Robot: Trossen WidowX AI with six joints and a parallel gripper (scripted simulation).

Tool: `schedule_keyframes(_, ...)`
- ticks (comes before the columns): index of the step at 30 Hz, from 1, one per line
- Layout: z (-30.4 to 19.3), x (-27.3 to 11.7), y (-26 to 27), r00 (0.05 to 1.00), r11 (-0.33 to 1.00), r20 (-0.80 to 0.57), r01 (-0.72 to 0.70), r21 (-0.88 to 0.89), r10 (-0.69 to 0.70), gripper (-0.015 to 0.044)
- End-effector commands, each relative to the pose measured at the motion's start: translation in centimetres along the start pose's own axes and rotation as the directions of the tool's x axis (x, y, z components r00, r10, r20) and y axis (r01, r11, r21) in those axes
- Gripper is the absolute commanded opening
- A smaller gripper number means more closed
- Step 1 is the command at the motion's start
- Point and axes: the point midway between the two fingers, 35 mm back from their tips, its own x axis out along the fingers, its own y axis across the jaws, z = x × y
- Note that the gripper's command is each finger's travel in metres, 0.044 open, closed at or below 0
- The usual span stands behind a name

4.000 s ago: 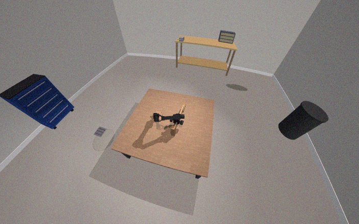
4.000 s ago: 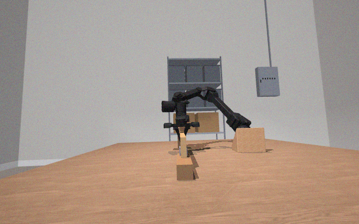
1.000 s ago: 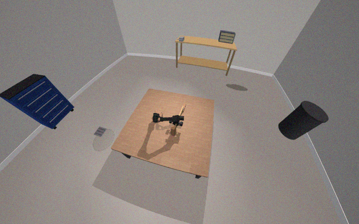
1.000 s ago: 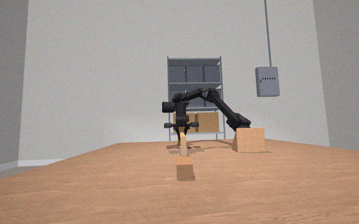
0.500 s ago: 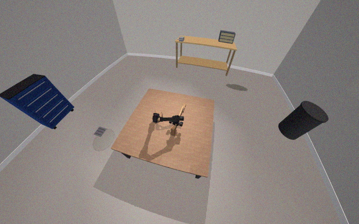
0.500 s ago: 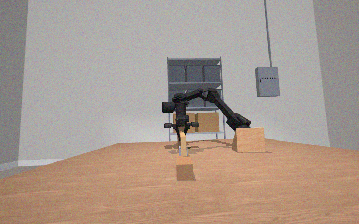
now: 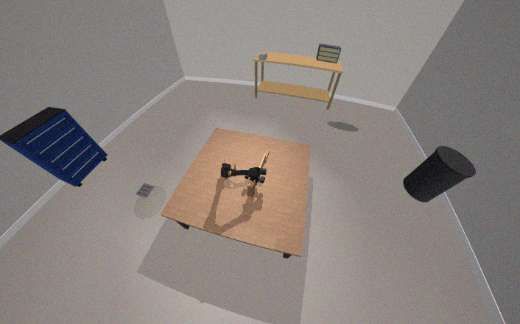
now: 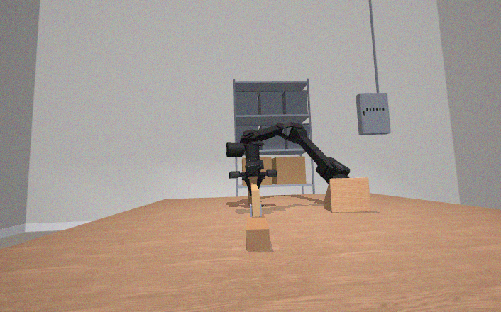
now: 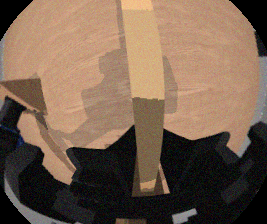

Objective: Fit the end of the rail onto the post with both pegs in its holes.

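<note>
In the middle of the exterior view, your black parallel-jaw pincer [image 8: 254, 182] is hanging straight down from the wrist and is gripping the long pale wooden bed rail [image 8: 255, 201] from above, near its raised end, jaws closed narrowly against the rail's two sides. In the wrist view the rail [image 9: 142, 76] is running up the middle of the picture from between the jaws, away over the light brown wooden worktop [image 9: 64, 63], its gripped stretch lying in shadow. In the exterior view the rail is pointing towards the camera, and its far end is sitting on the low wooden footboard block [image 8: 257, 234], just in front of the pincer.

Moving right, the black six-joint arm [image 8: 283, 133] is arching up from its base, elbow high, forearm reaching left to the downturned wrist. At the far right, the base is sitting behind a larger pale wooden block [image 8: 347, 194] standing on the worktop [image 8: 128, 252].

From above, the arm [image 7: 242, 172] is stretching rightwards across the worktop's middle, and the rail [image 7: 264, 157] is slanting away from the pincer. The short wooden post [image 7: 250, 189] is standing just below the pincer; you cannot tell from these views whether the pegs are in the holes.
</note>
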Motion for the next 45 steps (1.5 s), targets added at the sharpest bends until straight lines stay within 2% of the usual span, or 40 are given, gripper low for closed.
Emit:
schedule_keyframes(1, -0.3, -0.2, 0.0, 1.0, 1.0, -0.006, 0.008, -0.001, -0.008, 0.0)
schedule_keyframes(11, -0.6, -0.2, 0.0, 1.0, 1.0, -0.007, 0.008, -0.001, -0.008, 0.0)
schedule_keyframes(28, -0.4, 0.0, 0.0, 1.0, 1.0, -0.001, 0.001, 0.001, -0.001, 0.044)
schedule_keyframes(32, -0.2, -0.2, 0.0, 1.0, 1.0, -0.001, 0.002, 0.0, -0.002, 0.044)
schedule_keyframes(36, 2.6, -2.8, 0.0, 1.0, 1.0, -0.003, 0.007, -0.002, -0.007, 0.044)
schedule_keyframes(45, 2.7, -3.0, 0.1, 1.0, 1.0, -0.004, 0.007, -0.002, -0.007, 0.044)
